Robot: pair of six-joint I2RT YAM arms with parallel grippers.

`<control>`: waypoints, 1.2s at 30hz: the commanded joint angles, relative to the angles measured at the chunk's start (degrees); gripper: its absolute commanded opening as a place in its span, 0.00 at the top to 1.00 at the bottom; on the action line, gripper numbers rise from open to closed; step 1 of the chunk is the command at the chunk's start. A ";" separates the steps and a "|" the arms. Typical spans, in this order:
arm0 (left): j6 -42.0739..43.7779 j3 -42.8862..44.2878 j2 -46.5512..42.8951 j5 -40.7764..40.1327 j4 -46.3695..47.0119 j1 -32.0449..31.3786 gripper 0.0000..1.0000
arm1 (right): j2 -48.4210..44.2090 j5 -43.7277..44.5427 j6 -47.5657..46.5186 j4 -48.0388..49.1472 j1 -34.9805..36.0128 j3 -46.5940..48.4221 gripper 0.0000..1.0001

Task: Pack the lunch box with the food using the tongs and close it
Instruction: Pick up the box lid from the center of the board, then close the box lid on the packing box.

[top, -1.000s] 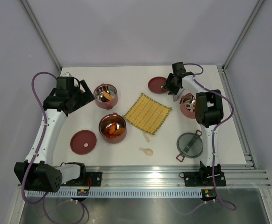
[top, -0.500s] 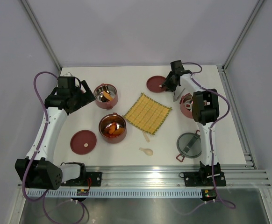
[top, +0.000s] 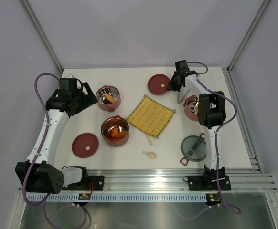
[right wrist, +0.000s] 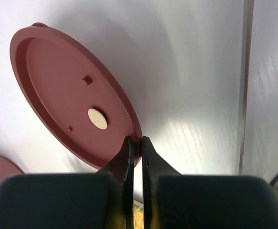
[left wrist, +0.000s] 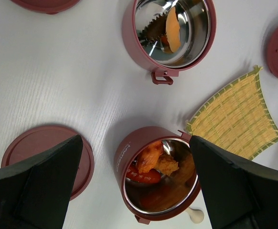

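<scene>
Right wrist view: a flat round dark-red plastic lid (right wrist: 67, 95) was clamped by its rim in the right gripper (right wrist: 135, 143), best lifted level and slowly.

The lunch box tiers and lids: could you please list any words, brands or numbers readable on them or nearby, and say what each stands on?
On the tier with food, outer wall: embossed lettering, too blurred to read.
On the flat red lid: no text.
On the other tier and the woven mat: none visible.
</scene>
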 commanded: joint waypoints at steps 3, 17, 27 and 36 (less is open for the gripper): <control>-0.02 0.49 -0.03 0.79 1.37 0.32 0.01 | -9.65 -1.43 -2.70 1.80 0.54 -3.47 1.00; 0.15 0.14 -0.47 1.58 1.98 0.32 0.01 | -37.07 -5.56 -2.35 11.91 -10.08 -35.98 1.00; 0.06 -0.56 -0.38 1.76 2.86 0.32 0.01 | -50.61 -11.71 1.51 14.19 -21.59 -53.04 1.00; 0.15 -0.91 -0.21 3.34 3.12 0.32 0.01 | -54.31 -12.25 0.55 13.32 -25.21 -59.28 1.00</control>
